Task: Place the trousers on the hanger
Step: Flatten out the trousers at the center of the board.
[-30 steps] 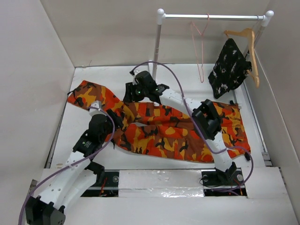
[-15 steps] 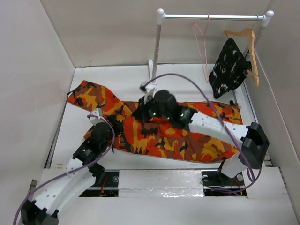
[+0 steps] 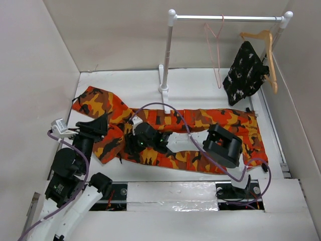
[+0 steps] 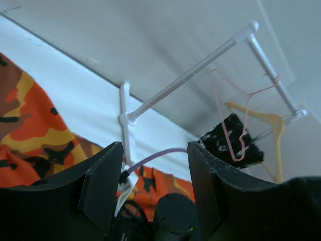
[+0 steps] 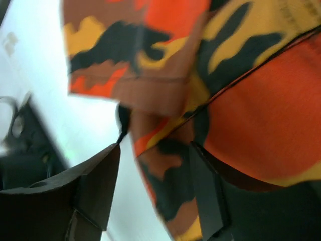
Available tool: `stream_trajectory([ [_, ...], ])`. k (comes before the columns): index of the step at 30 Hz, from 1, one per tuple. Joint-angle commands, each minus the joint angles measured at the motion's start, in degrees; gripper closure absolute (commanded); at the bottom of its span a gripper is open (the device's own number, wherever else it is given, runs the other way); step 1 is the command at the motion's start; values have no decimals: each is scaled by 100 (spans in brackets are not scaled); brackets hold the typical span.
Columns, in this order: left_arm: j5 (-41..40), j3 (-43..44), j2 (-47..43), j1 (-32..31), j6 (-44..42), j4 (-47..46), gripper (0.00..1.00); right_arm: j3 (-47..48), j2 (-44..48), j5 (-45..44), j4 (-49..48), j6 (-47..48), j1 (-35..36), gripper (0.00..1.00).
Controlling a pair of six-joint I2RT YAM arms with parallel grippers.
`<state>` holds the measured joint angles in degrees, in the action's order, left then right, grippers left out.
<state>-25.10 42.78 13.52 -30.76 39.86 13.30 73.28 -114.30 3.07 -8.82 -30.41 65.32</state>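
Observation:
The camouflage trousers (image 3: 200, 120) lie flat across the table, one leg reaching to the far left. The pink wire hanger (image 3: 218, 83) hangs empty on the rail at the back right. My left gripper (image 3: 102, 124) is open and empty high above the trousers' left part. Its wrist view (image 4: 155, 150) looks over the trousers (image 4: 30, 130) toward the hanger (image 4: 221, 108). My right gripper (image 3: 131, 146) is low over the near left hem. In its blurred wrist view (image 5: 155, 155) the jaws stand open with the edge of the trousers (image 5: 251, 100) between them.
A white clothes rack (image 3: 170, 50) stands at the back. A wooden hanger (image 3: 268, 50) with a black speckled garment (image 3: 246, 73) hangs at its right end. Walls close in the left and right sides. My right arm's elbow (image 3: 223, 145) rests over the trousers.
My right arm has folded back; its gripper went from the far side of the trousers to the near left hem. My left gripper has drawn back left, off the trousers.

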Motion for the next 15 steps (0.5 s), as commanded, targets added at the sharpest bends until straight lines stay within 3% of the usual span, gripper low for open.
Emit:
stream_trajectory([
  [1, 155, -7, -42, -17, -469, 410, 49, 695, -74, -684, -551, -421, 7, 35],
  [8, 286, -60, -481, -17, -646, 594, 48, 1258, -733, -914, -331, -755, 7, 35],
  [10, 304, -42, -491, -17, -655, 656, 47, 1373, -822, -844, -357, -843, 7, 39],
  [11, 348, -42, -499, -17, -646, 674, 47, 1426, -883, -817, -349, -861, 7, 44],
  [12, 374, -42, -508, -17, -646, 665, 47, 1566, -918, -773, -331, -878, 7, 59],
  [14, 401, -60, -499, -17, -689, 613, 47, 1786, -997, -790, -69, -861, 7, 73],
  [15, 418, -42, -465, -17, -698, 621, 47, 2030, -1015, -895, 107, -817, 7, 85],
])
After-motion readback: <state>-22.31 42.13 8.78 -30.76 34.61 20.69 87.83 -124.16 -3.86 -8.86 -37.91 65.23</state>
